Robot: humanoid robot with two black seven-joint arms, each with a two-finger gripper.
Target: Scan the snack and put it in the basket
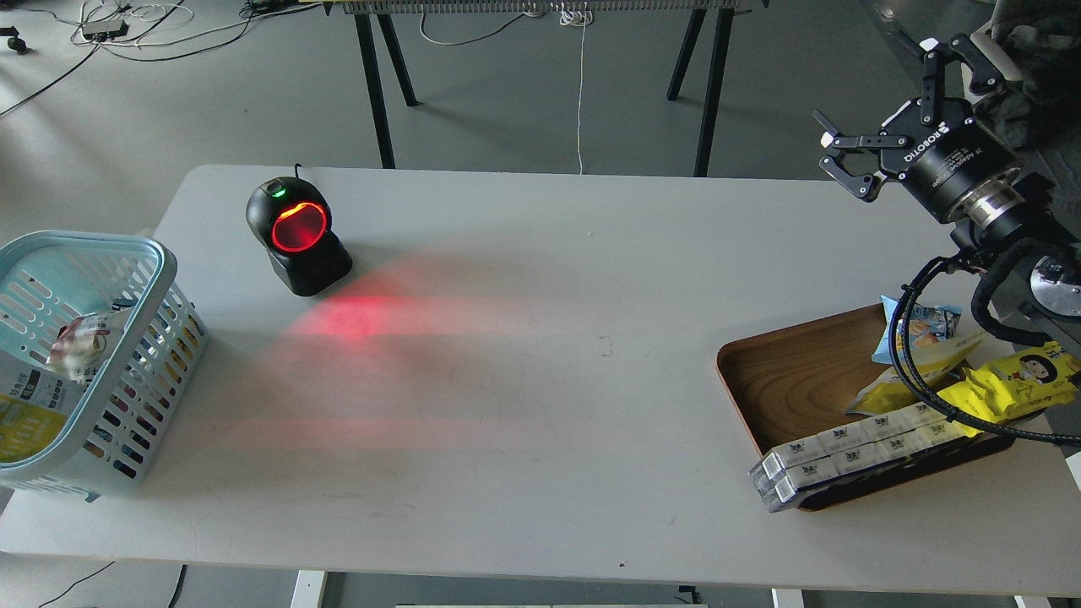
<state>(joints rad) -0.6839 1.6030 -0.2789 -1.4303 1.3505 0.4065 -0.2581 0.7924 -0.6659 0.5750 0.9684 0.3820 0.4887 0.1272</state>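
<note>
Right gripper hangs empty, fingers apart, beyond the tray, left arm out of view; snack lies half-buried under cable and the yellow packet, so a grab may snag either.

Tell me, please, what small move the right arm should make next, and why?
Probably lower the right gripper toward the wooden tray. Its fingers are spread and hold nothing, it sits above and behind the tray, and the yellow-and-white snack pouch lies there, partly behind the arm's cable, not yet scanned.
</note>
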